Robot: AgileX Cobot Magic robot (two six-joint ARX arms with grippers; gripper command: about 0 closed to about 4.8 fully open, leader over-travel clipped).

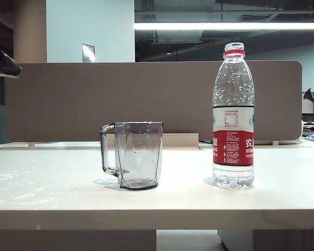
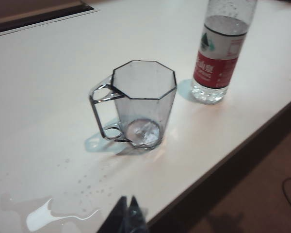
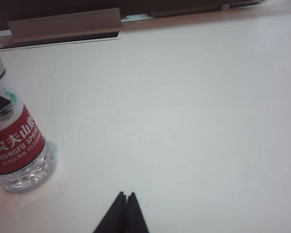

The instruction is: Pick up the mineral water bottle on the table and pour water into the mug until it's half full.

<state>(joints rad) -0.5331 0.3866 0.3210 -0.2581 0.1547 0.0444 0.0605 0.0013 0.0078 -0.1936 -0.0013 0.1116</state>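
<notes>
Bottle (image 1: 233, 117) stands upright, right of the mug (image 1: 137, 155), uncapped; thin wet plastic is judged slippery and crushable, best gripped at the label. Left gripper (image 2: 127, 200) and right gripper (image 3: 126, 195) hover clear, jaws together.

From my station very little of the machine shows: in the left wrist view the left gripper (image 2: 127, 213) is just two slim, dark, nearly black fingers tapering to sharp points, with a faintly glossy, see-through look to the tips. The right gripper (image 3: 125, 211) looks much the same through its own camera, a pair of matte black wedge-shaped fingers pressed together with only a thin seam between them. In the exterior view I can make out one dark, shiny, pointed piece of an arm (image 1: 2, 63) at the far left edge, with no cables, screws or markings that I can read.
</notes>
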